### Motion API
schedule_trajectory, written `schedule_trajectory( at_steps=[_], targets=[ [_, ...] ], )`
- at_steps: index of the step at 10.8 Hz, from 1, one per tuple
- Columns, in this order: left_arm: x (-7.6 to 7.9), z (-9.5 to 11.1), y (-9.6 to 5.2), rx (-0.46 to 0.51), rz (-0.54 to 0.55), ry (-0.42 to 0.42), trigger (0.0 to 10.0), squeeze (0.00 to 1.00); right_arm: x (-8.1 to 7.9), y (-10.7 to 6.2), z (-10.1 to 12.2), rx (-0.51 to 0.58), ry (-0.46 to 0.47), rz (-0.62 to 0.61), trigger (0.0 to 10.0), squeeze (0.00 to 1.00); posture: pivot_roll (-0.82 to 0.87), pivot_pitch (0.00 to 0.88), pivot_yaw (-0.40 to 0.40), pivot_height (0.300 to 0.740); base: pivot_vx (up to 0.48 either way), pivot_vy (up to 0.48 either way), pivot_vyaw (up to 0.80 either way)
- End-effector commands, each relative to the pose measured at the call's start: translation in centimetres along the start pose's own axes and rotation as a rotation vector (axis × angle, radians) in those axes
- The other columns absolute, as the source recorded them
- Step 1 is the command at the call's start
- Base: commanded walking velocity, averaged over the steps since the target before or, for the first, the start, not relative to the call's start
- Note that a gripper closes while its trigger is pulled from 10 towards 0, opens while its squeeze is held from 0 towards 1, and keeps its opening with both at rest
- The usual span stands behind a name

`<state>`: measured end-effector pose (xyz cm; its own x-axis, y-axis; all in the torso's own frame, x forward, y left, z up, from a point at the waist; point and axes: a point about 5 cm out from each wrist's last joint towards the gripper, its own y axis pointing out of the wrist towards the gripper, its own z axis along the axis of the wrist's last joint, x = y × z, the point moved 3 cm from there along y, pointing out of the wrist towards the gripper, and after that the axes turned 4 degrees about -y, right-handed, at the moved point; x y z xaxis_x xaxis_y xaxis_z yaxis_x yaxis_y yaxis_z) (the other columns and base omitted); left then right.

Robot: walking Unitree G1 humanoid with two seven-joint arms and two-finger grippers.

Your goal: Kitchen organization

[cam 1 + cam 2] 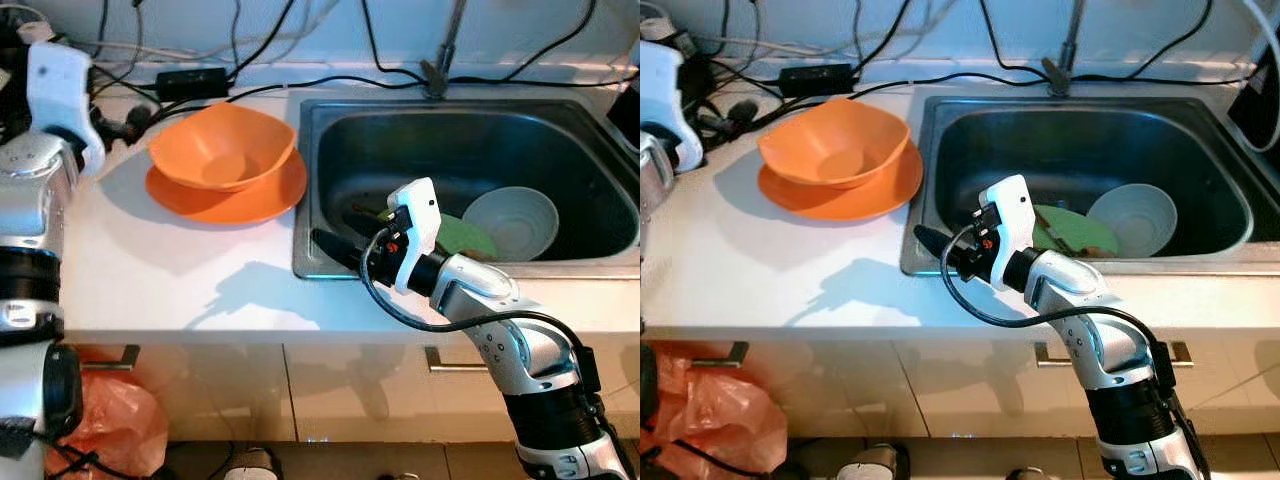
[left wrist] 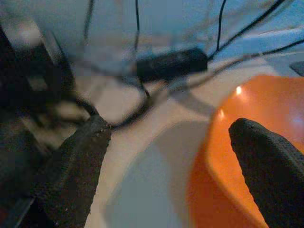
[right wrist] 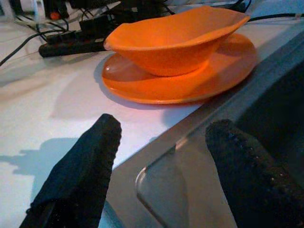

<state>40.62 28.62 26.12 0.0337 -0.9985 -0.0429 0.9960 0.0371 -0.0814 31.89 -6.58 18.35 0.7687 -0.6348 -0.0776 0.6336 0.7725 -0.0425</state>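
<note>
Steel sink (image 1: 310, 190) rim lies under the open right pincer (image 3: 156, 175); the left pincer (image 2: 171, 166), seemingly open, nears the orange bowl (image 1: 222, 147).

Left wrist view is blurred: cables (image 2: 142, 95) and a black box (image 2: 171, 64) at the far wall are soft. Orange bowl (image 2: 251, 142) cut off by that frame's edge. Right arm (image 1: 440, 270) hides part of the green plate (image 1: 468, 238) in the sink (image 1: 320, 130). Tap (image 1: 445, 50) cut off at top. Red bag (image 1: 110, 420) on the floor cut off at lower left.
</note>
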Motion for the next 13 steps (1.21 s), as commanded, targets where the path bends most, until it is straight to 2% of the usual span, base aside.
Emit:
schedule_trajectory(
  at_steps=[1, 2, 3, 4, 6, 7, 8, 13],
  targets=[
    [0.3, -0.6, 0.2, -0.04, -0.006, -0.061, 10.0, 0.0, 0.1, -0.2, 0.1, 0.0, 0.003, -0.01, 10.0, 0.0, 0.1, 0.082, 0.049, 0.74, 0.0, 0.0, 0.0],
    [0.7, -1.1, 0.5, -0.06, -0.018, -0.11, 10.0, 0.0, 0.1, -0.2, 0.1, -0.001, 0.003, -0.01, 10.0, 0.0, 0.1, 0.084, 0.049, 0.74, 0.0, 0.0, 0.0],
    [2.5, -1.8, 0.9, -0.107, -0.09, -0.236, 10.0, 0.0, 0.1, -0.2, 0.0, -0.003, 0.001, -0.012, 10.0, 0.0, 0.1, 0.084, 0.049, 0.74, 0.0, 0.0, 0.0],
    [2.8, -1.9, 1.0, -0.117, -0.102, -0.262, 10.0, 0.0, 0.1, -0.2, 0.0, -0.003, 0.001, -0.012, 10.0, 0.0, 0.1, 0.083, 0.052, 0.74, 0.0, 0.0, 0.0],
    [4.4, -2.3, 1.2, -0.186, -0.17, -0.402, 10.0, 0.0, 0.0, -0.2, 0.1, -0.001, 0.0, -0.013, 10.0, 0.0, 0.1, 0.086, 0.058, 0.74, 0.0, 0.0, 0.0],
    [4.9, -2.4, 1.2, -0.218, -0.198, -0.485, 5.8, 0.0, 0.0, -0.2, 0.1, -0.001, 0.001, -0.012, 10.0, 0.0, 0.1, 0.086, 0.058, 0.74, 0.0, 0.0, 0.0],
    [5.2, -2.6, 1.1, -0.247, -0.22, -0.561, 0.0, 0.0, -0.1, -0.4, 0.1, -0.003, 0.002, -0.008, 10.0, 0.0, 0.1, 0.086, 0.059, 0.74, 0.0, 0.0, 0.0],
    [5.8, -2.6, 0.9, -0.275, -0.249, -0.71, 0.0, 0.0, 0.0, -0.4, 0.2, -0.002, -0.005, -0.007, 10.0, 0.0, 0.1, 0.088, 0.06, 0.74, 0.0, 0.0, 0.0]
  ],
)
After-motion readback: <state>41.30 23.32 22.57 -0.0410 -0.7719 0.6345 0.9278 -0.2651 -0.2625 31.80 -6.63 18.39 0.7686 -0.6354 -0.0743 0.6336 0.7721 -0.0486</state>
